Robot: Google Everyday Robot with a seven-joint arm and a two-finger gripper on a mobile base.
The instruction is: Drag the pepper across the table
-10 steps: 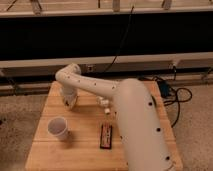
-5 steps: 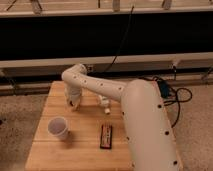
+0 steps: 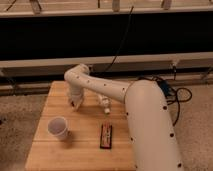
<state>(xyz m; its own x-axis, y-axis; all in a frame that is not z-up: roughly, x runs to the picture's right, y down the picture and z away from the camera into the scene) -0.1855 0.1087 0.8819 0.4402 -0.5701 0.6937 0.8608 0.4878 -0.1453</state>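
No pepper can be made out at the tip of your gripper (image 3: 77,101), over the far left part of the surface (image 3: 45,150), a light-wood square of plank-like boards. The gripper hangs low over the boards, and you cannot make out whether it touches the pepper. How the jaws stand is also unclear: spread, pressed together or pinching, the view does not settle it. Just right of the gripper, a small white upright object (image 3: 105,105) stands on the boards. Nearer the camera, a white cup (image 3: 58,127) sits upright toward the left edge. A dark flat bar (image 3: 106,136) lies near the middle of the front half, its long side running front to back. Your white arm (image 3: 147,125) sweeps in from the lower right, covering that corner. Black cables (image 3: 175,95) lie on the speckled floor (image 3: 200,130) to the right.
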